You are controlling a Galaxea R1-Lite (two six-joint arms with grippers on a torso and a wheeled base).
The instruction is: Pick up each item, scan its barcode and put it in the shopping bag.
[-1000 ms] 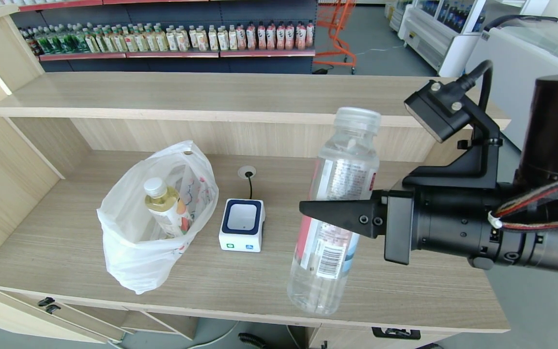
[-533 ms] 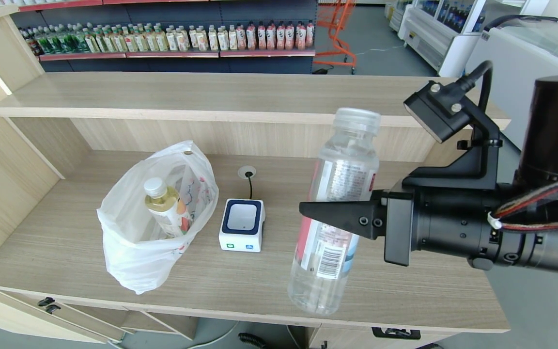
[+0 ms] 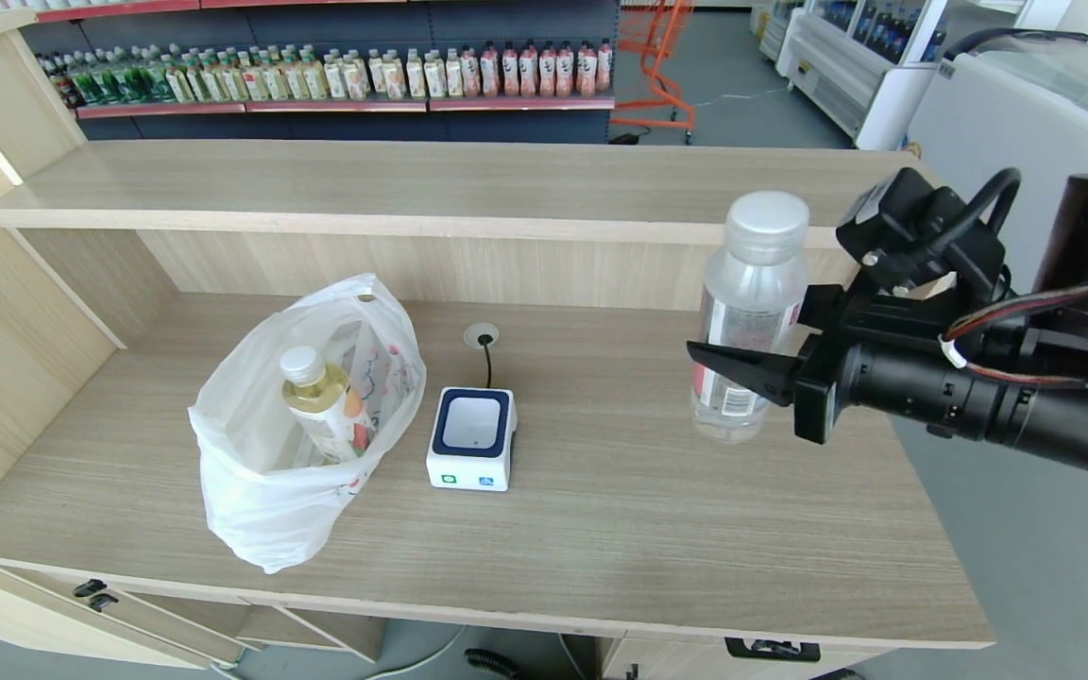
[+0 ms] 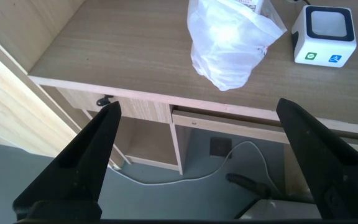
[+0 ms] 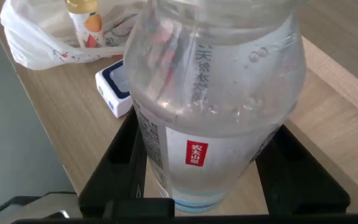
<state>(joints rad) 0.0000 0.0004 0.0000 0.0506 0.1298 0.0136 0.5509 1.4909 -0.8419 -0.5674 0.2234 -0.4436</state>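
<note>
shopping bag (image 3: 261, 501) left | scanner (image 3: 472, 437) beside it | water bottle (image 3: 742, 321) right

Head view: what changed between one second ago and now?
The right gripper, shut on the water bottle, carried it away from the camera and toward the robot's right; the bottle went from tilted to nearly upright. The shopping bag with the drink bottle inside, and the scanner, stayed in place.

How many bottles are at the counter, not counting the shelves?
2. A water bottle in the right gripper, over the counter's right side; a yellow drink bottle in the shopping bag. The bag may hide more.
</note>
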